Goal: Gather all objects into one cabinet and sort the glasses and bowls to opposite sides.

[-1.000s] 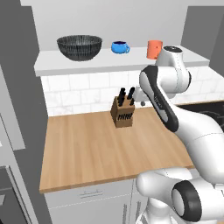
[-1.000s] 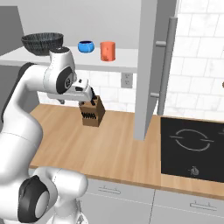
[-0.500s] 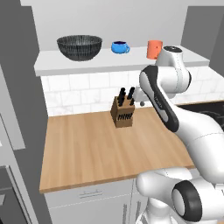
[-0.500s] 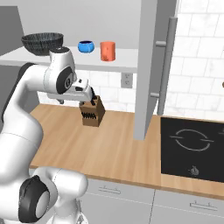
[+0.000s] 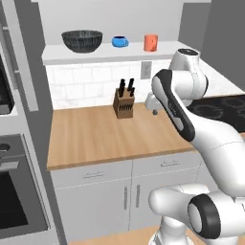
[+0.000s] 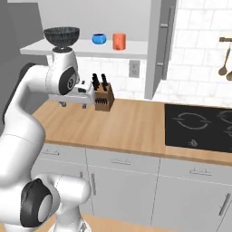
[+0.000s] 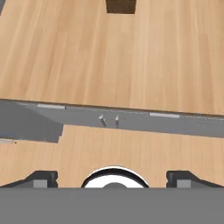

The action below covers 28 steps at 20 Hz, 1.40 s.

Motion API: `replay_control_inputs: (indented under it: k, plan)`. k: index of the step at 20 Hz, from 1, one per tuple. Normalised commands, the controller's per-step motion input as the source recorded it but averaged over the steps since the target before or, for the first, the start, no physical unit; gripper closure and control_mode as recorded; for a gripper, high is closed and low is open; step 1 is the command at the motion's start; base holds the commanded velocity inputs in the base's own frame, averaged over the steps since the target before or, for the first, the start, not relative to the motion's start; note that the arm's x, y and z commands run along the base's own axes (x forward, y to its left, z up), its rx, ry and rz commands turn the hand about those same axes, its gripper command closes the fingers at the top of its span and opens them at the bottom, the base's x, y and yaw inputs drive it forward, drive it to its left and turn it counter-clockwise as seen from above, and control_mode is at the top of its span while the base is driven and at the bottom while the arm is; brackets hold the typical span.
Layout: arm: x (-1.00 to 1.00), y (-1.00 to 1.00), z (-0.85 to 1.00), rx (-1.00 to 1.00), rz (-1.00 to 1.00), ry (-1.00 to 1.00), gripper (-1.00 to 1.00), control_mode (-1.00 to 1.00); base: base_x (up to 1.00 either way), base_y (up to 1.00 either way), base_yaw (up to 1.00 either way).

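**On the shelf above the gripper: bowl, cup and mug in a row**

Above and beyond the gripper (image 7: 113, 178), on the pale shelf board (image 5: 95, 53) of the open grey wall cabinet (image 6: 158, 50), stand three pieces of tableware. The big dark grey bowl (image 5: 82, 40) sits at one end. The small blue handled cup (image 5: 120, 41) is next, a little apart from it, and the orange mug (image 5: 150, 42) follows, again with a gap. In the right base view the same row reads bowl (image 6: 61, 36), blue cup (image 6: 99, 39), orange mug (image 6: 119, 41), with the arm's upper joint rising in front of the bowl.

The gripper hangs over the floor in front of the wooden counter (image 5: 105, 136), facing down, nothing between its fingers. Its two dark fingertips (image 7: 41, 178) stand spread wide at the far sides of the hand view, with bare wood and the grey drawer fronts (image 7: 131, 120) below them.

Just past the gripper, toward the tiled back wall, a knife block (image 5: 124, 104) stands on the counter, dark handles sticking up. In the right base view the block (image 6: 103, 100) sits right beside the hand. Farther off to that side lies a black cooktop (image 6: 199, 127), set flush in the counter, and an open cabinet door (image 6: 166, 45) hangs above.
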Motion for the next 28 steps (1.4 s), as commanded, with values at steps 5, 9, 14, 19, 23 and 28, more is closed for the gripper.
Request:
replay_control_inputs:
  k: [5, 9, 14, 19, 23, 28]
  plan:
    - [0.0, 0.0, 0.0, 0.0, 0.0, 0.0, -1.0, 1.0, -0.97, -0.25, -0.06]
    - [0.0, 0.0, 0.0, 0.0, 0.0, 0.0, -1.0, 1.0, -0.83, -0.47, -0.06]
    - [0.0, 0.0, 0.0, 0.0, 0.0, 0.0, -1.0, 1.0, -0.61, -0.28, -0.06]
    - [0.0, 0.0, 0.0, 0.0, 0.0, 0.0, -1.0, 1.0, -0.53, -0.55, -0.06]
    - [0.0, 0.0, 0.0, 0.0, 0.0, 0.0, -1.0, 1.0, -0.32, -0.74, -0.02]
    - [0.0, 0.0, 0.0, 0.0, 0.0, 0.0, -1.0, 1.0, 0.0, -0.96, 0.0]
